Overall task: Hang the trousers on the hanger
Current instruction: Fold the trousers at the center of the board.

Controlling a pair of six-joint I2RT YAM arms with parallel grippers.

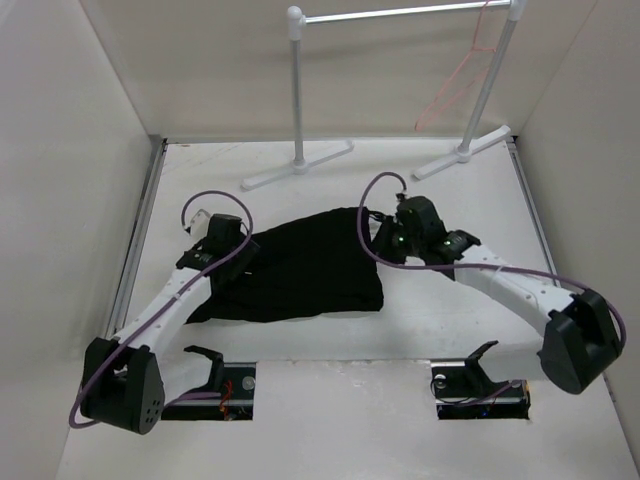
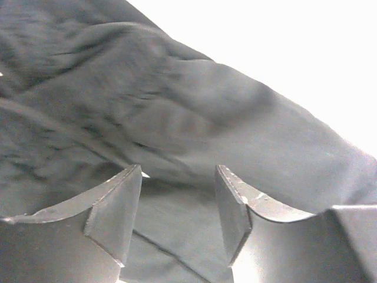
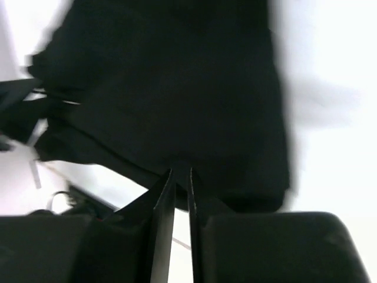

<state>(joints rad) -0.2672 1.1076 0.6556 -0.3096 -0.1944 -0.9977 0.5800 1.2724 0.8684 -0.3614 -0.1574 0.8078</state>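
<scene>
Lying rumpled at the middle of the white surface (image 1: 440, 320), the large black fabric trousers (image 1: 300, 268) are well apart from the thin pink-red wire hanger (image 1: 455, 85), hung on the far white-and-silver rack (image 1: 400, 13). My left end effector (image 2: 177, 194) stands open over the cloth; my right end effector (image 3: 179, 177) is at its right edge, jaws nearly together, and I cannot tell whether cloth is pinched.
</scene>
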